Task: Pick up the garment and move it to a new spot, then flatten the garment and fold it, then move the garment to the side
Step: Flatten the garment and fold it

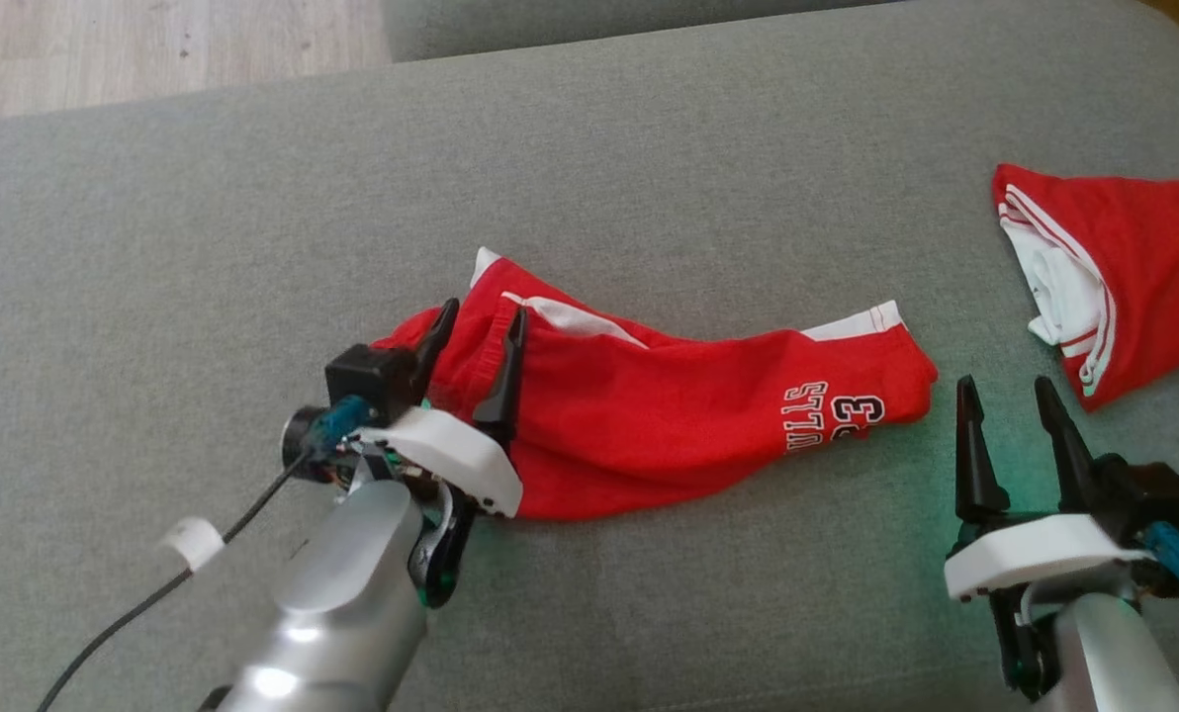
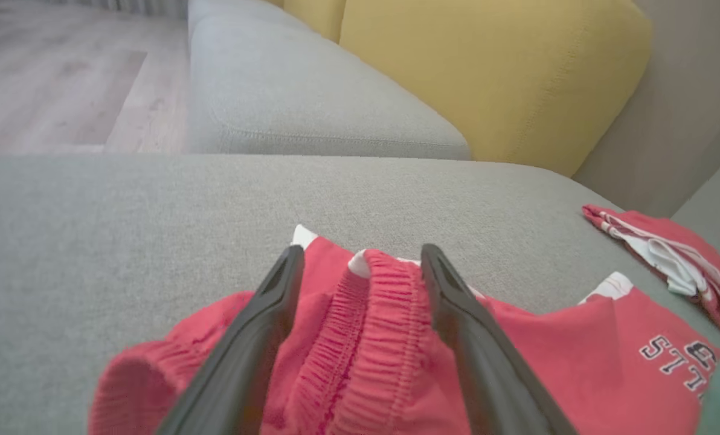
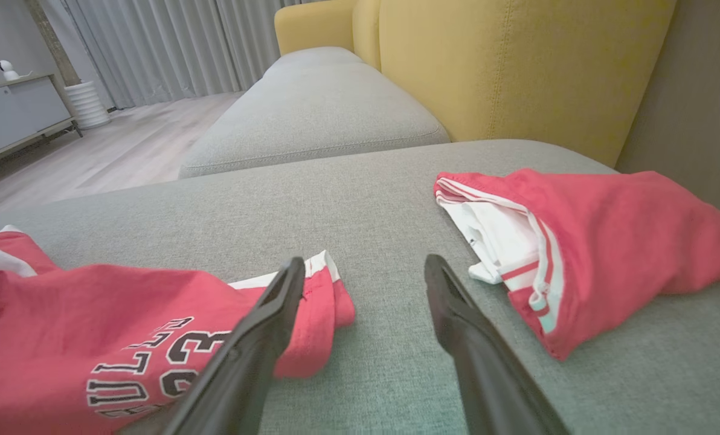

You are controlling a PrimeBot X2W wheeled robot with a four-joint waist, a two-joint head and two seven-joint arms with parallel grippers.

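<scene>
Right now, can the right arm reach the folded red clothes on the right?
Probably yes. The right gripper is open and holds nothing, and the folded clothes lie just ahead of its fingertips. Bare cushion lies between them, so nothing seems to block the way.

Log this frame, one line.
red shorts: rumpled on sofa | left gripper: jaws open astride waistband | right gripper: jaws open, beside hem | other red garment: right
</scene>
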